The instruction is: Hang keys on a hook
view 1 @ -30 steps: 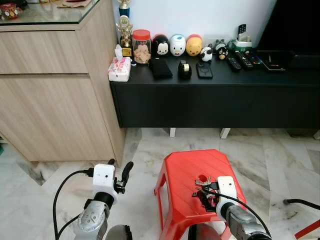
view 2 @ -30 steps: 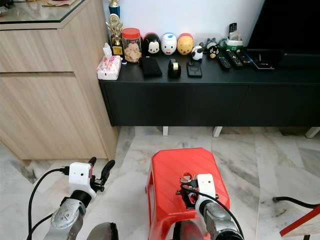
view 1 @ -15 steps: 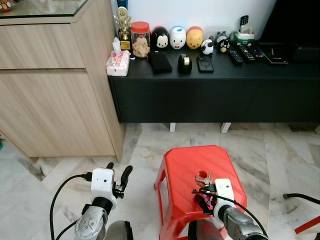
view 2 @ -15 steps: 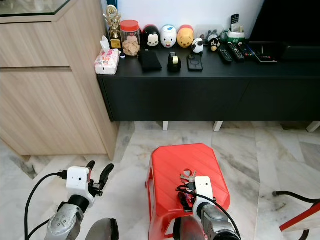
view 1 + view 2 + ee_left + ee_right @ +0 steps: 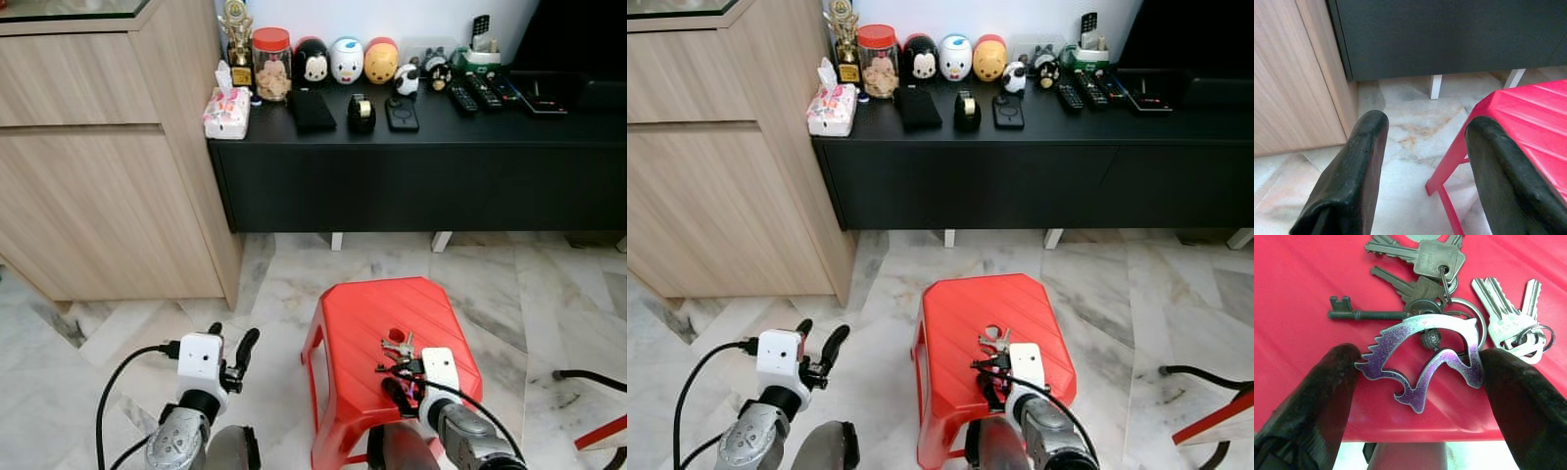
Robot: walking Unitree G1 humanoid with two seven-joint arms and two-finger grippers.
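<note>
Keys (image 5: 1437,293) are lying on top of the red stool (image 5: 367,323), w/ a purple fob (image 5: 1422,357) on the ring. Right gripper (image 5: 1418,377) is sitting at the fob, fingers open on either side of it, not yet pinching it. Left gripper (image 5: 1425,166) is hanging over the marble floor (image 5: 1405,142) beside the stool, fingers wide, holding nothing.

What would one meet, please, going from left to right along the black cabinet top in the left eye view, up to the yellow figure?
Tissue pack → trophy → red-lidded jar → black mouse figure → white duck figure → yellow figure.
</note>
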